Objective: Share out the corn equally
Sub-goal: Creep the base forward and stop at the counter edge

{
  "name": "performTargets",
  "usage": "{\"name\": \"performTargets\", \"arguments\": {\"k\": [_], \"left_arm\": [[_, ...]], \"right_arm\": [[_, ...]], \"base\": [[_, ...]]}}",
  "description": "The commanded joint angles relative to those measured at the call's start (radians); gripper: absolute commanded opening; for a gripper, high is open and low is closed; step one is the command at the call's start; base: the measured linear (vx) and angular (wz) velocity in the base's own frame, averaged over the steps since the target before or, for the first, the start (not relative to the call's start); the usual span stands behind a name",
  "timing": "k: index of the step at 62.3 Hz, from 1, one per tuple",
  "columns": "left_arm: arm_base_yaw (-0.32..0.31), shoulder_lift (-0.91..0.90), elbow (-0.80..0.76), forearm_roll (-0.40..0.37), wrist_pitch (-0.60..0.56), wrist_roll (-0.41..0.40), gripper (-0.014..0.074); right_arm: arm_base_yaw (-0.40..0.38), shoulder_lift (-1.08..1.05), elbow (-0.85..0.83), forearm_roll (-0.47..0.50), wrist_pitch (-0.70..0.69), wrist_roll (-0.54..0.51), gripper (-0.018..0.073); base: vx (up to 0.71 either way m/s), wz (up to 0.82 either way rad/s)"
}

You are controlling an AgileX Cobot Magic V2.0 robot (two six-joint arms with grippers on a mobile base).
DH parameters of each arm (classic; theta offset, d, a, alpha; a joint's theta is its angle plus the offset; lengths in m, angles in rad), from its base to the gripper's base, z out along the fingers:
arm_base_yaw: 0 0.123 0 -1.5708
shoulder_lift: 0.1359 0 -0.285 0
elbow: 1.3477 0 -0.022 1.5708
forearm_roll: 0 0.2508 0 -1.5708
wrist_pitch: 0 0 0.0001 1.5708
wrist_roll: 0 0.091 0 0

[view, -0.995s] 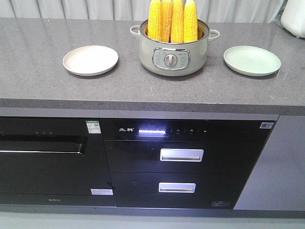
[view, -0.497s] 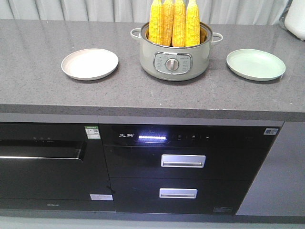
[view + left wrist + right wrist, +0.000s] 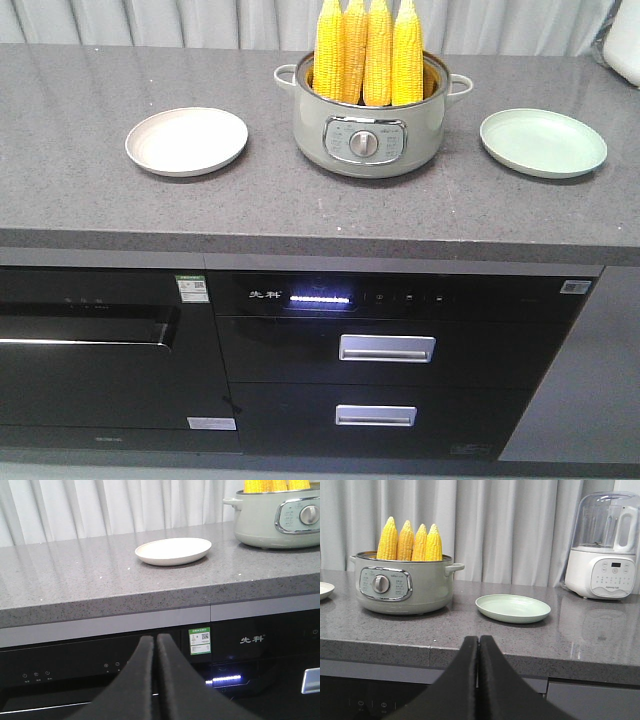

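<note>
Several yellow corn cobs [image 3: 366,52] stand upright, tips up, in a pale green electric pot [image 3: 368,130] at the middle back of the grey counter; they also show as corn [image 3: 410,541] in the right wrist view. A beige plate [image 3: 186,141] lies left of the pot and a mint green plate [image 3: 543,142] lies right of it. My left gripper [image 3: 155,639] is shut and empty, just in front of the counter's front edge, a little above the counter top. My right gripper [image 3: 478,640] is shut and empty too, at the counter's front edge, short of the green plate [image 3: 513,607].
The counter's front edge [image 3: 300,248] overhangs black built-in appliances with two drawer handles [image 3: 386,347]. A white blender [image 3: 606,552] stands at the far right of the counter. Grey curtains hang behind.
The whole scene has slid downward and slightly sideways in the front view, so the counter sits lower and nearer; pot, corn and plates keep their places relative to one another.
</note>
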State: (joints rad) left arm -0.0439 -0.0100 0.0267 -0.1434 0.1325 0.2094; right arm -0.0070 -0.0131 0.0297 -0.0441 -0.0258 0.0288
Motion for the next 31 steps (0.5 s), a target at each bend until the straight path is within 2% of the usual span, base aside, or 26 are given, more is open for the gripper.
{"name": "performTargets", "arguments": {"k": [1,31], "left_arm": [[0.001,-0.017,0.003,-0.003,-0.067,-0.010,-0.0006],[0.001,-0.017,0.003,-0.003,-0.067,-0.010,-0.0006]], "right_arm": [[-0.005,-0.003,0.010,-0.007,-0.080,-0.004,-0.0004],[-0.005,-0.003,0.010,-0.007,-0.080,-0.004,-0.0004]], "base": [[0.04,0.00],[0.03,0.00]]}}
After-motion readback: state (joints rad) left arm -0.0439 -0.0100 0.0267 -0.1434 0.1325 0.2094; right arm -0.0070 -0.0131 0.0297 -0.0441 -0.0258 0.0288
